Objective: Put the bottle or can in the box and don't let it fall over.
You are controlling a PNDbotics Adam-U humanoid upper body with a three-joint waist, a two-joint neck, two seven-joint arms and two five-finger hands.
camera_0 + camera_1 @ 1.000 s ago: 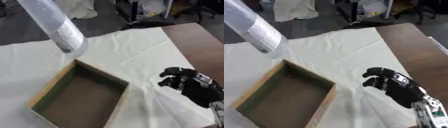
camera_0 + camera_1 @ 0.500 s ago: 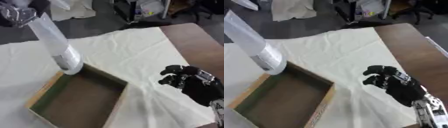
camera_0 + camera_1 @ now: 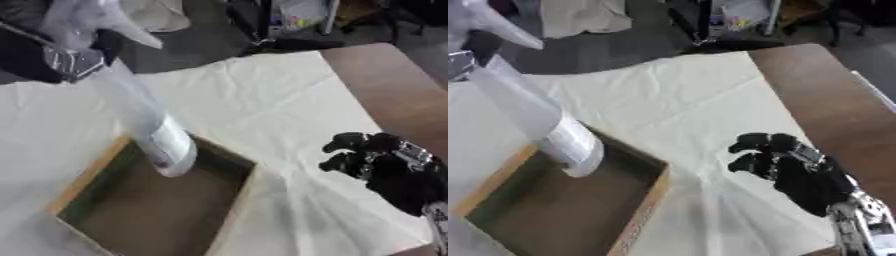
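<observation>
1. The left hand [image 3: 57,60] comes in from the upper left corner, its fingers curled round the top of a tall clear bottle [image 3: 144,120]
2. The bottle hangs tilted, upper end toward the upper left, lower end down and to the right; a white label band sits near its bottom
3. The bottle's base is over the upper middle part of the box [image 3: 229,210], just inside the far wall; whether it touches the floor of the box cannot be told
4. The box is an open, shallow one with pale wooden walls and a dark brownish inside, set askew on the white cloth [image 3: 262,100] that covers the counter [image 3: 385,85]
5. The counter shows bare brown wood along the right side, past the cloth's edge
6. The right hand [image 3: 785,167] shows at the lower right, above the cloth and well apart from the box; its fingers are only slightly bent and hold nothing
</observation>
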